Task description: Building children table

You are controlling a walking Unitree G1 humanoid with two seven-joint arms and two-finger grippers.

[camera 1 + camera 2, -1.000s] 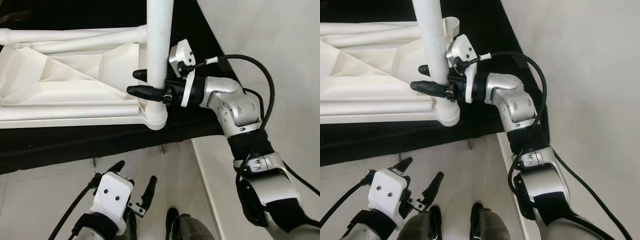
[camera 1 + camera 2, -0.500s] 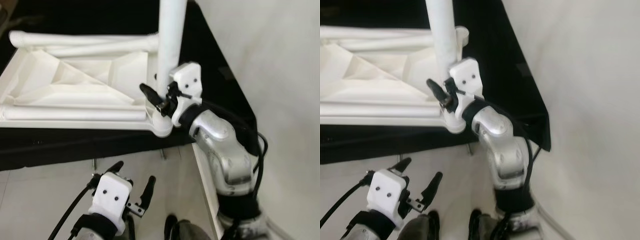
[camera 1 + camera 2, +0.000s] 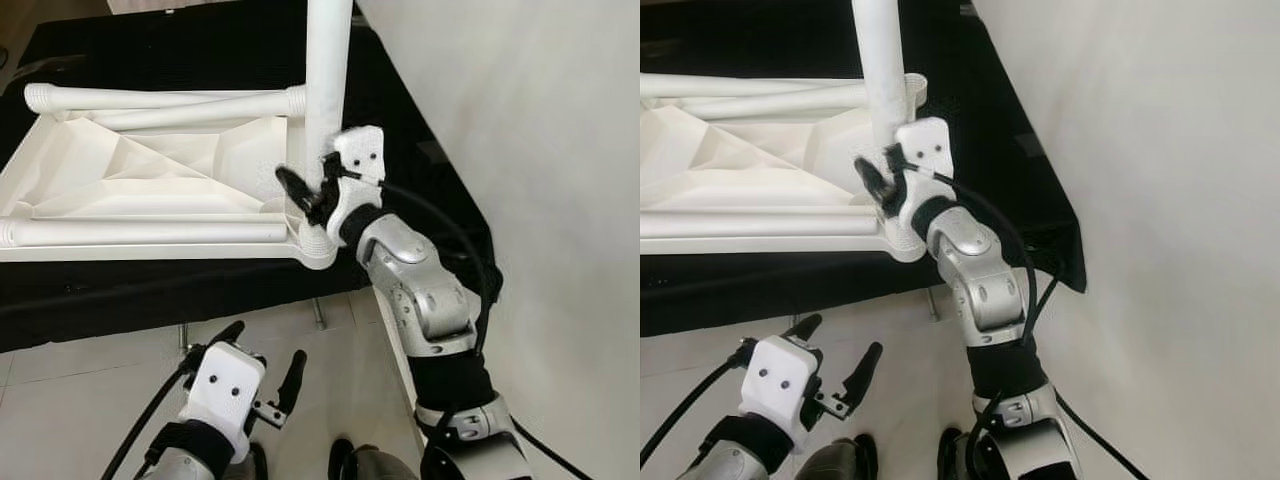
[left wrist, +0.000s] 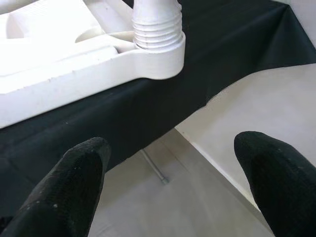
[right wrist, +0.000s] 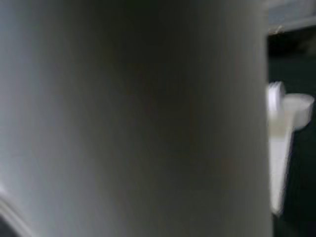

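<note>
Right pincer: fingers closed round the upright table leg, pinching it low down, just above the corner socket; one black finger shows on the robot's left of the leg, the other is hidden behind it.
Right arm: reaches up and forward from the robot's right, elbow bent; white wrist housing sits against the leg's right side; black cable loops off the forearm.
Right wrist view: blurred pale surface of the leg right against the lens; a white piece beside it, too blurred to name.
Left pincer: fingers spread apart, holding nothing, touching nothing.
Left arm: low, below the worktop edge, over the pale tiled floor; pincer aimed forward toward the socket, well apart from it.
Left wrist view: two black fingertips wide apart; the ribbed leg base screwed into the socket ahead of them.
Table leg: white tube, long axis vertical, stands in the socket at the near right corner of the tabletop, top end out of frame.
Tabletop: white, upside down, ribbed underside up, flat on the black-covered worktop; socket corner right at the worktop's near edge.
Other legs: three white tubes lying horizontal along the tabletop, one at the near side of the socket corner's edge, two at the far side.
Wall: pale, to the right of the socket and worktop.
</note>
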